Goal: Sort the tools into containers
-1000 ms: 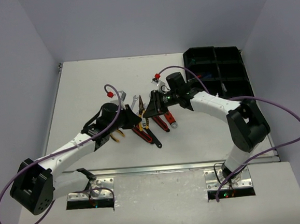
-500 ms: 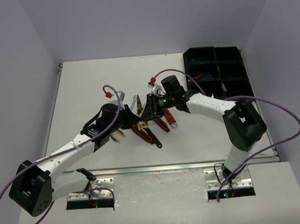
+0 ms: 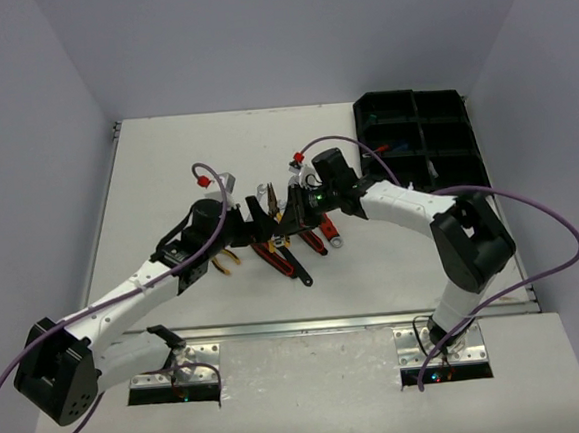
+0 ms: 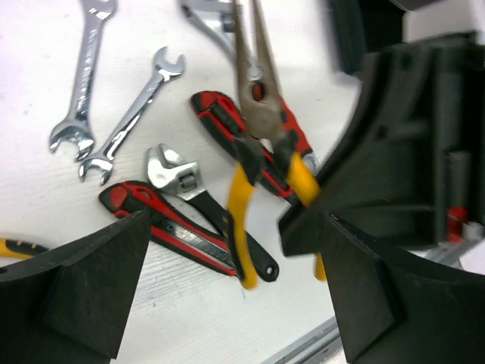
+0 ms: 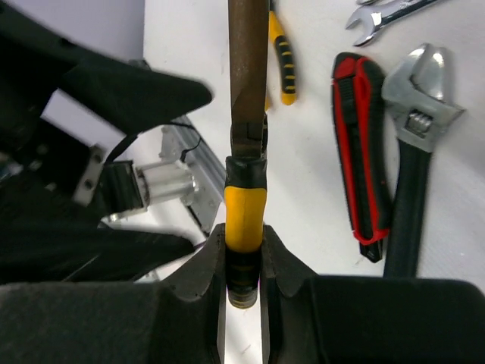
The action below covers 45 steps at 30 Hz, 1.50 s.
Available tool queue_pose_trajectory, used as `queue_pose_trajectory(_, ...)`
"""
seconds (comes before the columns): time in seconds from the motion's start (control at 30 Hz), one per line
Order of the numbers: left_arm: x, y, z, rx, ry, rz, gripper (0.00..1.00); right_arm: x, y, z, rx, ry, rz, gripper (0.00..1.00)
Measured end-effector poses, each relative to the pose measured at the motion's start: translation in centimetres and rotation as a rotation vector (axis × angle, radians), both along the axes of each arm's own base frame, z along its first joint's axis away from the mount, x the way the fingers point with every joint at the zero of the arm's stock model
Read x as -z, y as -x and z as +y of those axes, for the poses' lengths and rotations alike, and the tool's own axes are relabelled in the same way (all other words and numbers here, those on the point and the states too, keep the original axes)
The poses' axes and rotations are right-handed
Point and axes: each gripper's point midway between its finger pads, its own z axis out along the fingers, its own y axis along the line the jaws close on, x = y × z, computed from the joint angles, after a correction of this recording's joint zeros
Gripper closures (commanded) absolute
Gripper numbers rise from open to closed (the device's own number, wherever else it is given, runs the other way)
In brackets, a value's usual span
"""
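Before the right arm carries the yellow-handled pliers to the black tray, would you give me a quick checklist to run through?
1. Right gripper shut on the yellow-handled long-nose pliers: ok, fingers clamp a yellow handle.
2. Left gripper open and off the pliers: ok, jaws stand wide.
3. Pliers lifted clear of the red-and-black-handled tool beneath them: cannot tell.
4. Black six-compartment plastic tray on the right arm's side of the table: ok.
5. Target compartment free: cannot tell, the interior is too dark.
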Motion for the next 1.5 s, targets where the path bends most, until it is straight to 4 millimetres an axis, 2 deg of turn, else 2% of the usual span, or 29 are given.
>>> queue_pose_trajectory(0.13,-2.3,-0.3,0.4,-0.03,0.004,-0.048,0.0,0.3,-0.6,-0.9,0.047,0.024,-0.019,1.0)
queue_pose_trajectory(0.3,-3.7,-0.7,2.6,-0.14,-0.046,-0.061,0.0,-0.9,-2.1,-4.3,0.157,0.035,-0.056,1.0)
queue_pose_trajectory(0.43,-4.6,0.0,4.7,-0.21,-0.097,-0.055,0.0,-2.2,-4.7,-8.5,0.277,0.089,-0.135,1.0)
queue_pose_trajectory(0.57,-6.3,1.0,5.8,-0.224,-0.109,-0.058,0.0,-2.6,-7.3,-13.2,0.38,0.202,-0.208,1.0)
queue_pose_trajectory(0.73,-9.1,2.8,7.1,-0.221,-0.106,-0.097,0.0,-2.4,-9.4,-20.5,0.577,0.313,-0.193,1.0)
queue_pose_trajectory(0.8,-9.6,3.3,7.9,-0.232,-0.122,-0.112,0.0,-2.6,-10.1,-23.4,0.68,0.348,-0.18,1.0)
queue_pose_trajectory(0.87,-9.6,3.6,8.6,-0.245,-0.142,-0.12,0.0,-2.7,-10.4,-25.3,0.762,0.372,-0.164,1.0)
queue_pose_trajectory(1.0,-7.8,4.0,9.4,-0.25,-0.196,-0.097,0.0,-2.4,-10.5,-26.9,0.909,0.397,-0.109,1.0)
queue_pose_trajectory(1.27,-6.0,4.2,9.1,-0.208,-0.24,-0.058,0.0,-1.0,-10.5,-28.8,1.237,0.389,0.127,1.0)
queue_pose_trajectory(1.5,-5.8,4.4,8.8,-0.189,-0.235,-0.056,0.0,-1.5,-13.9,-29.3,1.428,0.309,0.273,1.0)
